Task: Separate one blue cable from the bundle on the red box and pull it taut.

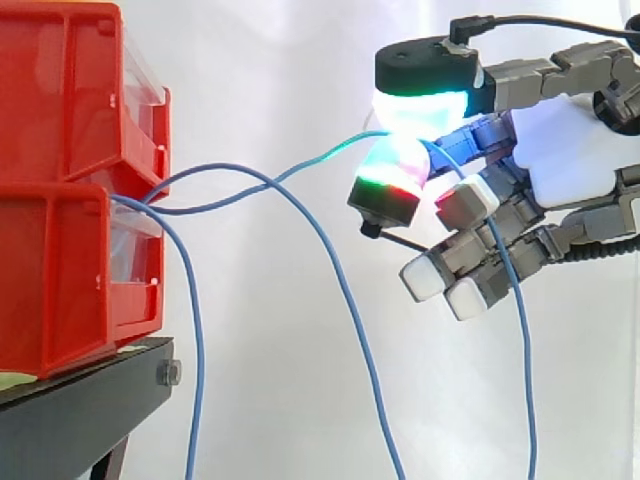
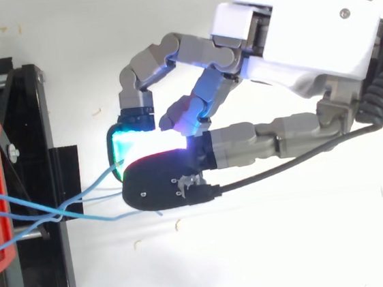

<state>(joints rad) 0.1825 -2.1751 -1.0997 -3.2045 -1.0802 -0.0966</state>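
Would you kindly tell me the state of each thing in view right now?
bins, stacked two high on the stand
hand, shut on the pinched cable between glowing pads
pinched cable, runs from the bins up to the hand, gently curved, not yet taut
loose cables, hang slack from the bins

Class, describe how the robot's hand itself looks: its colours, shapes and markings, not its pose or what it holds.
The hand has a smooth white palm shell and jointed grey fingers. Its fingertips are thick blocky pads: some plain white, others in black housings glowing cyan, green and red. In the top view the shell carries a small round fastener and a black toothed strip along one edge.
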